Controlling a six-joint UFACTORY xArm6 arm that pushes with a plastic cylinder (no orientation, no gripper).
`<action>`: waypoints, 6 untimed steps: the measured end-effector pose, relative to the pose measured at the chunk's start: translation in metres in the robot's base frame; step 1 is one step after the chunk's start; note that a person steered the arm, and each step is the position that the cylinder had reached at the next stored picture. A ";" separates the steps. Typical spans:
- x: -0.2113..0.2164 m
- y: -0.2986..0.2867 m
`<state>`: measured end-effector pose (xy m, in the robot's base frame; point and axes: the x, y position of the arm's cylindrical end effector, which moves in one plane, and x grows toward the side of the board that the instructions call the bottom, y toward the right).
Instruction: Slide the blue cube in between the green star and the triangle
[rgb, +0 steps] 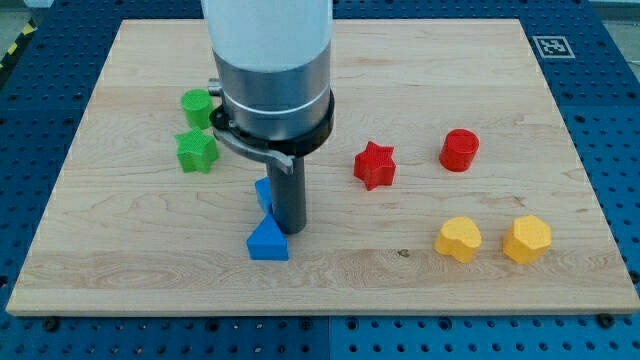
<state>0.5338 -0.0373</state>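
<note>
You'll find the blue cube (263, 192) left of the counter's (420, 270) centre, mostly hidden behind my rod, with my tip (289, 230) just beside it and the blue triangle (268, 241) toward the bottom edge. The green star (196, 151) sits toward the left edge. No jaws here, only the rod.

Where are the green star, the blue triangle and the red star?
green star (196, 151), camera view, its top face
blue triangle (268, 241), camera view, its front face
red star (375, 164), camera view, its top centre
</note>
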 end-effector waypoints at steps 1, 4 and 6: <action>-0.008 0.015; -0.039 0.007; -0.039 -0.032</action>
